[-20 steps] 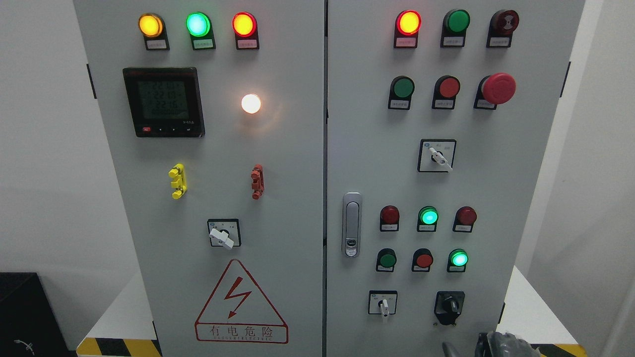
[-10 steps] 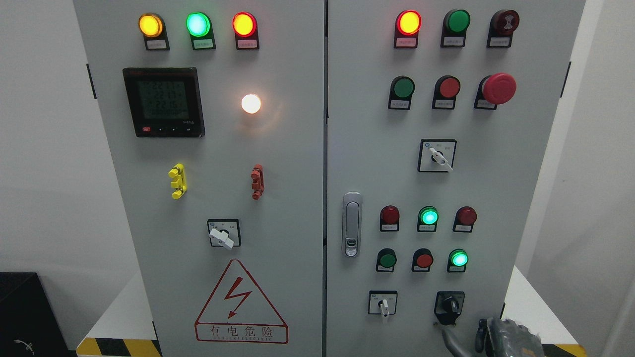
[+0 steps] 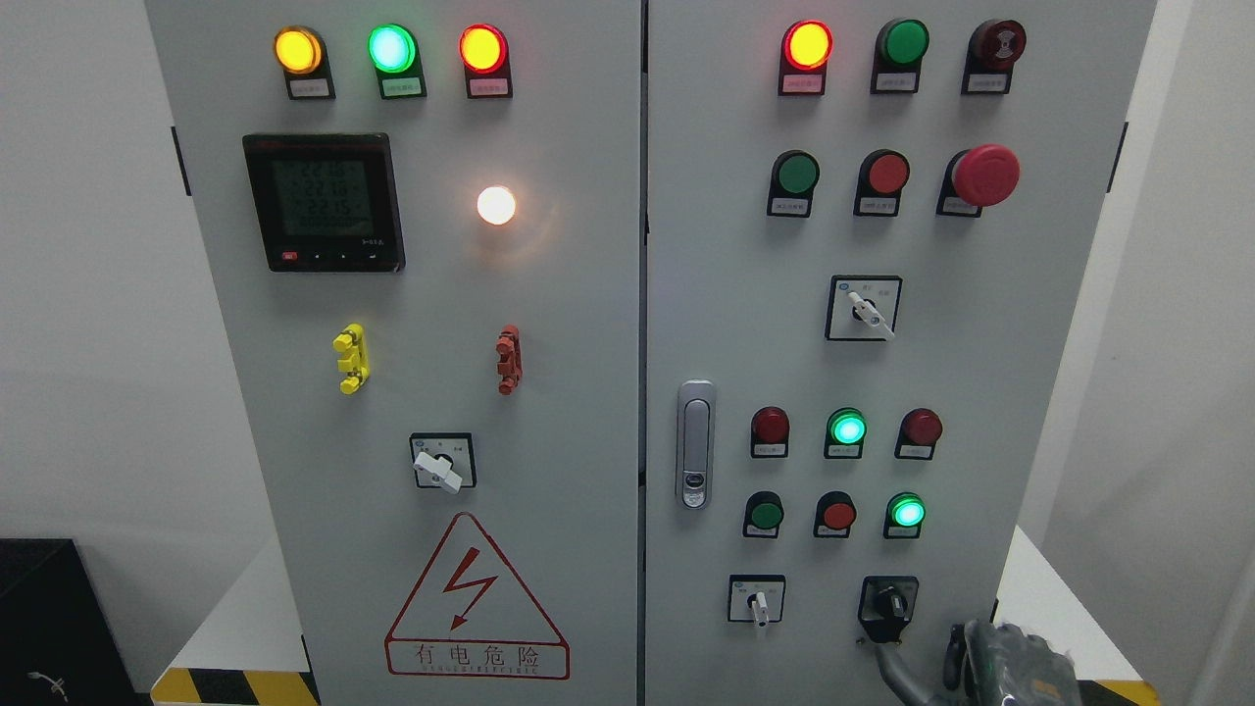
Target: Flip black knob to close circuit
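At the bottom right edge, nearest the camera, the right hand (image 3: 990,667) pokes up into view, grey and partly cut off by the frame. Whether its fingers are spread or curled cannot be told (only a thin grey finger and the knuckles show). Its uppermost part sits just below and to the right of the black knob (image 3: 889,603), with no clear contact between them.

The black knob is mounted low on the right door of the grey cabinet (image 3: 588,294), in the bottom row, to the right of a small white-handled switch (image 3: 757,600). Above them are two rows of round buttons and lamps, two glowing green (image 3: 847,428). A silver door handle (image 3: 695,443) sits near the centre seam. Higher up is a red mushroom button (image 3: 985,175), and on the left door a dark meter screen (image 3: 324,202).
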You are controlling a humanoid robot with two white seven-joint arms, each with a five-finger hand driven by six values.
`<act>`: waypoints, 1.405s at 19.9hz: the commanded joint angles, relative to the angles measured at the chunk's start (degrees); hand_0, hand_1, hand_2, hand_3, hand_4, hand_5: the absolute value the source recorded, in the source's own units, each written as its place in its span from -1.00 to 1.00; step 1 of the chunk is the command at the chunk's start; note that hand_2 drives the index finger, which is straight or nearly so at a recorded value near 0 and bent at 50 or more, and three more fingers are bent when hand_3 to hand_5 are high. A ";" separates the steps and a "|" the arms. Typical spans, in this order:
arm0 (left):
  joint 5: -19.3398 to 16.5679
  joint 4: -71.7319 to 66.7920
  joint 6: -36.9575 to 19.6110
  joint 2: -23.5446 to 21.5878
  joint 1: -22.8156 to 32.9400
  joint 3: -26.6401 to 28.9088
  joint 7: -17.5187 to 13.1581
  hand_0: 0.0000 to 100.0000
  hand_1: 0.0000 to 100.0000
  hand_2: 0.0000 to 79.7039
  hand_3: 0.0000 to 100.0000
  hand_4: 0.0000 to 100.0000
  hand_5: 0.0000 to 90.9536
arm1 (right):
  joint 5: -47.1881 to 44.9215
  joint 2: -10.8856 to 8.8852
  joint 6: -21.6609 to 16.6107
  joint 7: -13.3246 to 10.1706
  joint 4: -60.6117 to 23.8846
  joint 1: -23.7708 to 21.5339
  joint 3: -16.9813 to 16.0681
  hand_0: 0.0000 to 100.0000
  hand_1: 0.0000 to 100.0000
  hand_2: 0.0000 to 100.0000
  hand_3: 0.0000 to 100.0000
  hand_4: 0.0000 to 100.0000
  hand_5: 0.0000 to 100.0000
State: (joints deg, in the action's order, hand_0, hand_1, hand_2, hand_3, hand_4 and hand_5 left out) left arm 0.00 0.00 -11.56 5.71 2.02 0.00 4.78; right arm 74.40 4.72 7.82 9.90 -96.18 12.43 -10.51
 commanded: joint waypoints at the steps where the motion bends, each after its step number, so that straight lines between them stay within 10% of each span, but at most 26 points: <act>1: -1.14 -1.23 0.05 0.00 0.00 -1.14 0.06 -0.76 0.11 -1.00 -1.00 -1.00 -1.00 | 1.53 0.64 1.14 0.03 -1.56 0.14 1.27 -1.00 -0.77 0.62 0.91 0.54 0.63; 28: -1.23 -1.23 0.05 0.00 0.00 -1.14 -0.03 -0.76 0.11 -1.00 -1.00 -1.00 -1.00 | 4.44 1.52 3.87 0.12 -0.77 1.98 2.33 -1.00 -0.68 0.62 0.92 0.55 0.65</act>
State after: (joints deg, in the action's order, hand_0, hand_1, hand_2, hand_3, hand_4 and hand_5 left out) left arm 0.00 0.00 -11.56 5.71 2.02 0.00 4.76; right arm 78.49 6.08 11.61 10.24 -97.28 14.35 -8.16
